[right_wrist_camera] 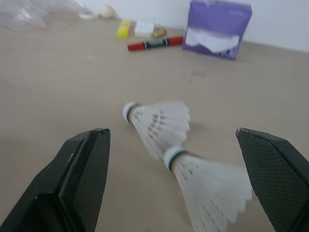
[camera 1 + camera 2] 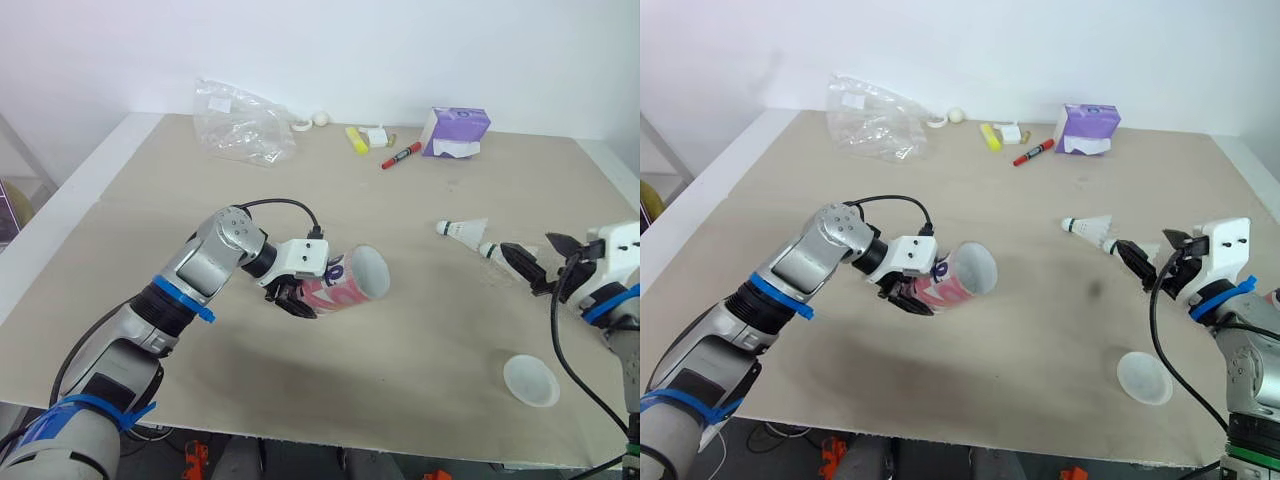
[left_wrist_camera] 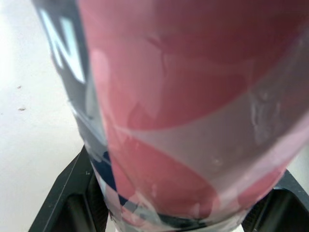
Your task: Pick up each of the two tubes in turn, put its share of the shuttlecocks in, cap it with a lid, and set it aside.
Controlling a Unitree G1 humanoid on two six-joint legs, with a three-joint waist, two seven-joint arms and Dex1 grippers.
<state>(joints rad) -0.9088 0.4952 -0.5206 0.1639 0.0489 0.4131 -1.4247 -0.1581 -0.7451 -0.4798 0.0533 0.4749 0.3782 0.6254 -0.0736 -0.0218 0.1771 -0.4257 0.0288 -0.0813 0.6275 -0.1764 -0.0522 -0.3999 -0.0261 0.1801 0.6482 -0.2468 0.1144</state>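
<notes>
Left gripper first, from the head view: clamps the pink-and-white tube near its base, seemingly clear of the table, and tips the open mouth toward the right side, likely to receive shuttlecocks. Right gripper: spread wide, empty, just beside the nearer shuttlecock, with a second shuttlecock touching it beyond. Clear lid near the table's front edge, waiting for capping.

Left wrist view: shows the tube wall pinched between both fingers.

Right wrist view: frames the nearer shuttlecock between parted fingers, touching neither, apparently lined up for a grasp.

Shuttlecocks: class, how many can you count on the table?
2. One shuttlecock lies before the right gripper; the other shuttlecock just beyond it. More may hide inside the tube.
</notes>
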